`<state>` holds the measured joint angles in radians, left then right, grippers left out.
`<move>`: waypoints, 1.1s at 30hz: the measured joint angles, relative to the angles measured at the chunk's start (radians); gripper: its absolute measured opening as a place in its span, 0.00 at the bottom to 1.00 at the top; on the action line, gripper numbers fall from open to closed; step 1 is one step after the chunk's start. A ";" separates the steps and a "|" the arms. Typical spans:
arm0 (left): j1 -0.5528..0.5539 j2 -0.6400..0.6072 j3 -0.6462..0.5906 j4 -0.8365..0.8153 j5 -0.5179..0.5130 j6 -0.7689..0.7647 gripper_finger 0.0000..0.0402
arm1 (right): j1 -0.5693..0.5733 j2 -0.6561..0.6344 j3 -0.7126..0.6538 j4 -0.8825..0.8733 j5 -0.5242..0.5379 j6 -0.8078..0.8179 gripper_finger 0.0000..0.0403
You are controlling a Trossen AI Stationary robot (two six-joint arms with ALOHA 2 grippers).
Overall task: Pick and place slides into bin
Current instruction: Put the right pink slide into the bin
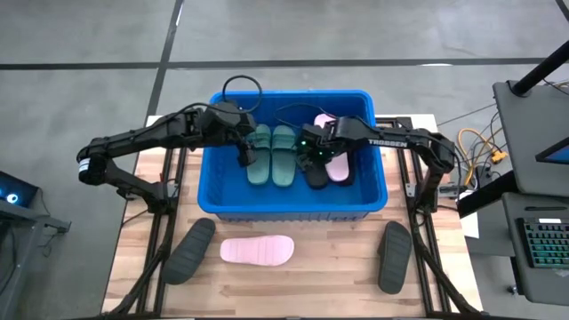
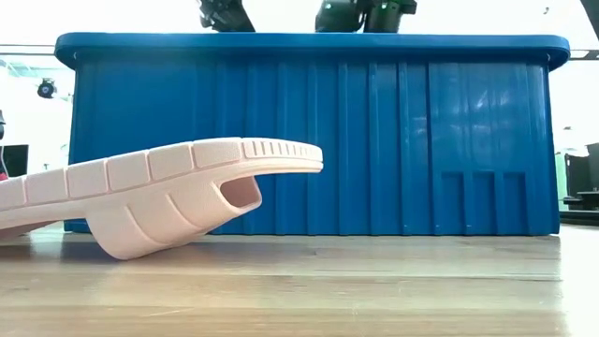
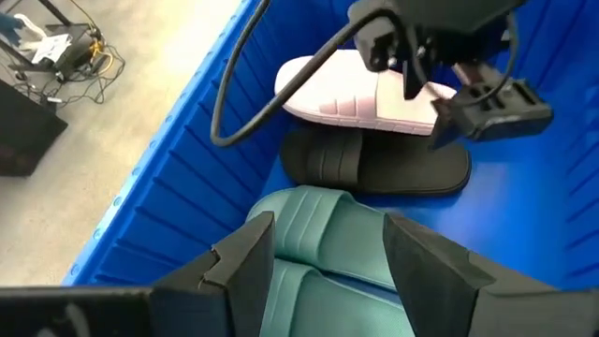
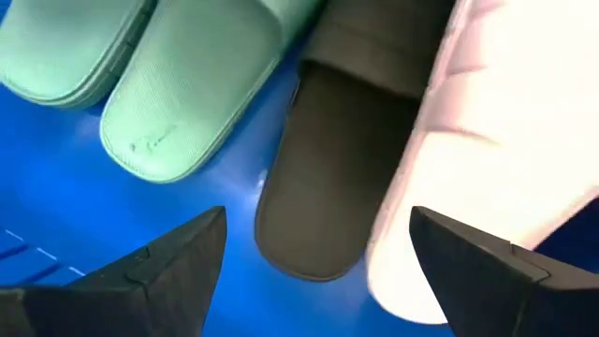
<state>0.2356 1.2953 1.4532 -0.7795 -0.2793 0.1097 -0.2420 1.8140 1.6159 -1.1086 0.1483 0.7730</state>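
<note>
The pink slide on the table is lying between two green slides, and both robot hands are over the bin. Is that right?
Not quite. In the high view the pink slide on the table lies between two dark charcoal slides, not green ones. The green pair is inside the bin. Both hands are over the bin.

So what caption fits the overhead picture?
Both arms reach into the blue bin holding four slides; three slides remain on the table.

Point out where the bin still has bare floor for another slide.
Bare floor in the bin: between its left wall and the green slides, and right of the pink slide. The middle is crowded with slides and both tools.
</note>
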 joint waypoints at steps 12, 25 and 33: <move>0.000 -0.002 0.000 0.002 0.000 0.000 0.46 | -0.004 -0.082 -0.002 -0.190 0.259 -0.734 0.81; 0.000 -0.002 0.000 0.010 -0.006 -0.001 0.46 | -0.076 -0.028 -0.047 -0.070 0.228 -1.077 0.81; 0.000 -0.002 0.000 0.016 -0.008 -0.001 0.46 | -0.091 -0.025 -0.135 0.031 0.270 -1.142 0.81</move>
<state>0.2356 1.2934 1.4532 -0.7635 -0.2874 0.1089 -0.3330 1.7887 1.4807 -1.0780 0.4180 -0.3694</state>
